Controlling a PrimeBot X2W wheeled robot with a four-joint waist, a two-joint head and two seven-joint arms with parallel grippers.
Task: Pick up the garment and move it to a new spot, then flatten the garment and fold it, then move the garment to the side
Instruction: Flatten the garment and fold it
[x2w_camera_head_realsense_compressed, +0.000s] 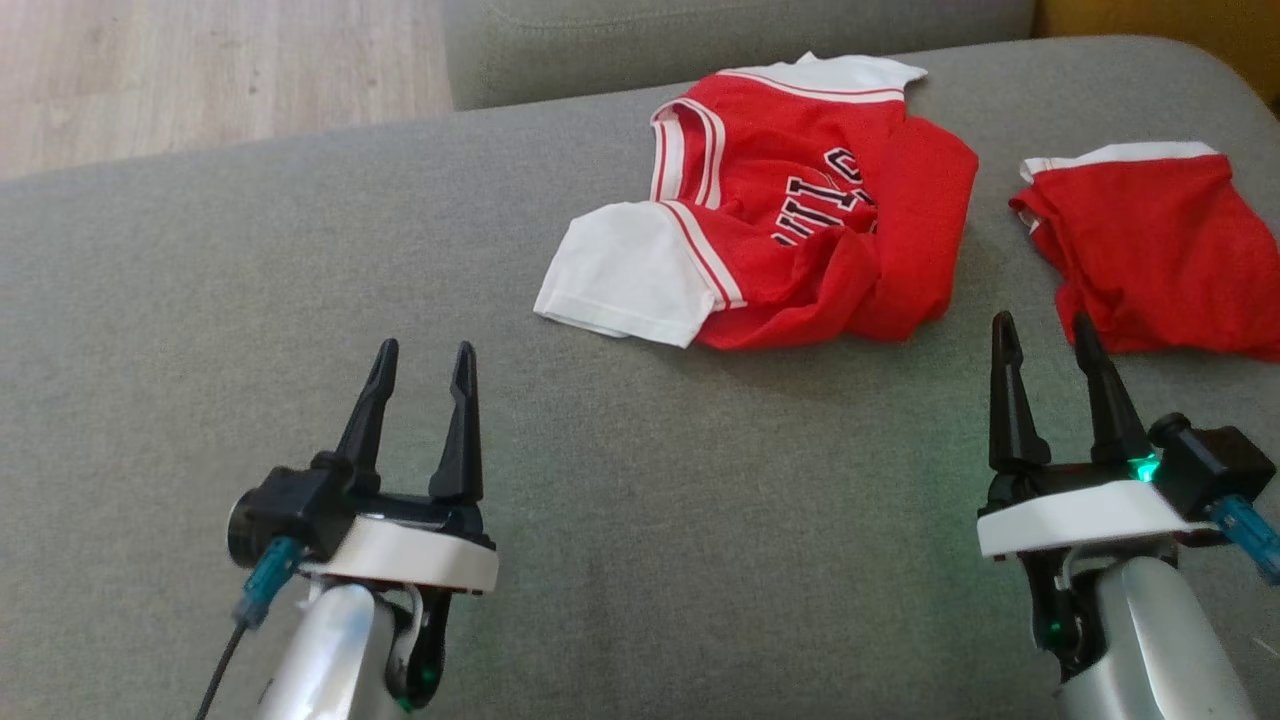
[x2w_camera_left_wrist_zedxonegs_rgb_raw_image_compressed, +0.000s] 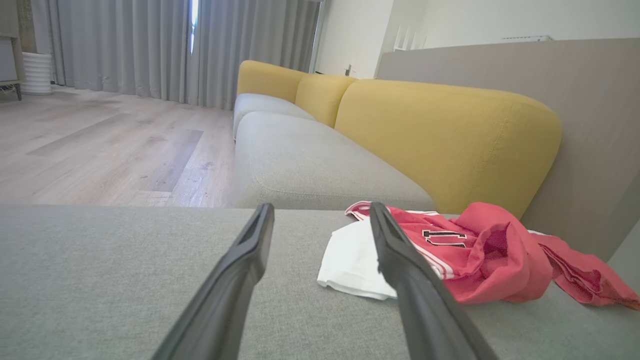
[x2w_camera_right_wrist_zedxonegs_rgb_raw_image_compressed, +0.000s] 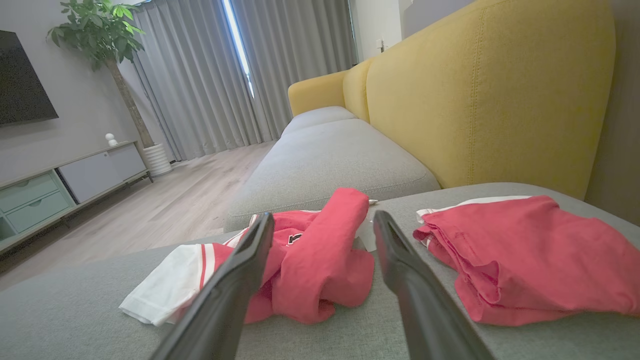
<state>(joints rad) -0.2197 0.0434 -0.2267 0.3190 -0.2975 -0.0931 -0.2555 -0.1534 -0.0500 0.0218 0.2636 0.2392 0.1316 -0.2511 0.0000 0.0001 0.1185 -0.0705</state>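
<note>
Red soft-knit jersey with white sleeves (x2w_camera_head_realsense_compressed: 790, 220) is seen crumpled at upper centre on the grey woven sofa cushion (x2w_camera_head_realsense_compressed: 250, 280); the left gripper (x2w_camera_head_realsense_compressed: 426, 347), lower left, and right gripper (x2w_camera_head_realsense_compressed: 1044, 319), lower right, are held spread wide, empty.

We find the cushion (x2w_camera_head_realsense_compressed: 300, 280) bare along its near edge and left side; a crumpled jersey (x2w_camera_head_realsense_compressed: 800, 200) and a red garment (x2w_camera_head_realsense_compressed: 1150, 250) block its far right.

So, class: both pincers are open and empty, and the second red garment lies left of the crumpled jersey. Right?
Not quite. The head view shows the second red garment lying right of the crumpled jersey. The left pincer and right pincer are indeed open and empty.
</note>
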